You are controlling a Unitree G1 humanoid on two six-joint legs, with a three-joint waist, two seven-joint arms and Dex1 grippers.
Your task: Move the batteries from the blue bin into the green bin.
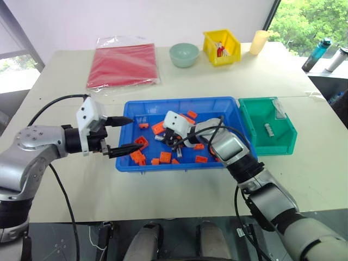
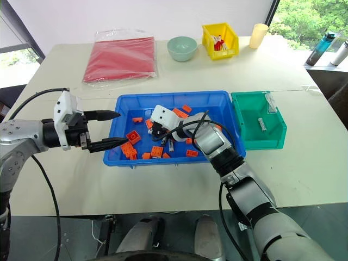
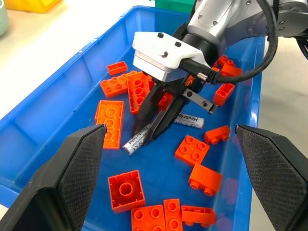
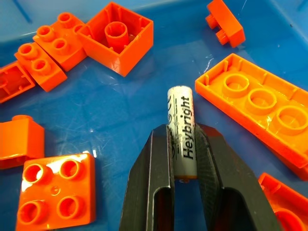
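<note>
So the right end effector (image 4: pixel 185 144) is down in the blue bin (image 1: pixel 130 109), middle of the head-camera frame, with both fingers pinched in on a battery (image 4: pixel 182 130). The wrist shot shows the pads hugging its sides around the lower half, the top end poking out past the tips. It looks like it's resting on the bin floor, not lifted yet.

Handling-wise, I'd guess these are light, rigid and smooth, so they'll roll or squirt out if the pinch is off-centre. Grabbing across the middle of the barrel looks like the safest bet; this grip sits a bit toward one end, so it might pivot.

A second battery (image 3: pixel 188 119) lies just beside the fingers, surrounded by orange bricks (image 3: pixel 126 190). One battery (image 1: pixel 267 129) is already in the green bin (image 1: pixel 283 142), right of the blue one on the counter (image 1: pixel 65 185).

Left end effector (image 1: pixel 119 135) hangs at the blue bin's left edge, fingers wide apart, holding nothing.
</note>
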